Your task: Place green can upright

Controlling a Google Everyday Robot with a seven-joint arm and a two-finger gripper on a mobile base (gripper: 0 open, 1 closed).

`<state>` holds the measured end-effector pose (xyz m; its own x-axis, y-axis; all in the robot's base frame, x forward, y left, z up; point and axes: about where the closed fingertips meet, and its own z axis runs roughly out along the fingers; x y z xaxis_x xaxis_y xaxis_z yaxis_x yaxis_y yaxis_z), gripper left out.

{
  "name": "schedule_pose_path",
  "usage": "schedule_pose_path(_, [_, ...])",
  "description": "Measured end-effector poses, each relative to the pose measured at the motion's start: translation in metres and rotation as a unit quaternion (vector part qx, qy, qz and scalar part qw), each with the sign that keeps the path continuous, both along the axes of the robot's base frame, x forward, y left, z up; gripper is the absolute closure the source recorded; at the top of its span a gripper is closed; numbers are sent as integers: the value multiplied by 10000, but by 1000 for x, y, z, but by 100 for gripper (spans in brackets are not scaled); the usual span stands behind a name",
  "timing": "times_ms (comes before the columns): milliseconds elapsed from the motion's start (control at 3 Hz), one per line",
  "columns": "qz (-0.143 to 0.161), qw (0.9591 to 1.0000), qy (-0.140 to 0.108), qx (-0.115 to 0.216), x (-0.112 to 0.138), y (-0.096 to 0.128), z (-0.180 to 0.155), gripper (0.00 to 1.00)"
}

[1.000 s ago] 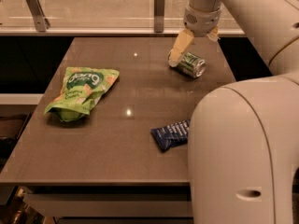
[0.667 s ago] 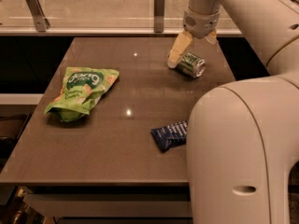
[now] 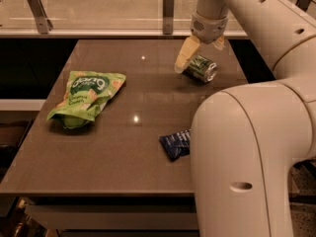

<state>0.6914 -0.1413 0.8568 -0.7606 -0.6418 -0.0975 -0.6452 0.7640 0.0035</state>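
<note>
The green can (image 3: pixel 201 68) lies on its side at the far right of the brown table (image 3: pixel 118 147), with one silver end facing front right. My gripper (image 3: pixel 201 53) hangs from the arm right above the can, open, and the can lies on the table just below and between the fingers. The left finger (image 3: pixel 184 57) reaches down beside the can's left end. The right finger (image 3: pixel 218 44) is shorter in view behind the can. The can is not lifted.
A crinkled green snack bag (image 3: pixel 85 98) lies at the left of the table. A dark blue packet (image 3: pixel 176 143) lies near the front, partly hidden by my arm's large body (image 3: pixel 247 167). A glass rail with metal posts (image 3: pixel 169 5) runs behind the table.
</note>
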Motion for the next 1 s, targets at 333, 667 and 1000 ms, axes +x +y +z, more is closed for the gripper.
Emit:
schedule_pose_path(333, [27, 10000, 43, 55, 6, 5, -7, 0])
schedule_pose_path(667, [48, 9999, 65, 66, 11, 9, -12, 0])
schedule_pose_path(1000, [42, 9999, -75, 107, 19, 12, -14, 18])
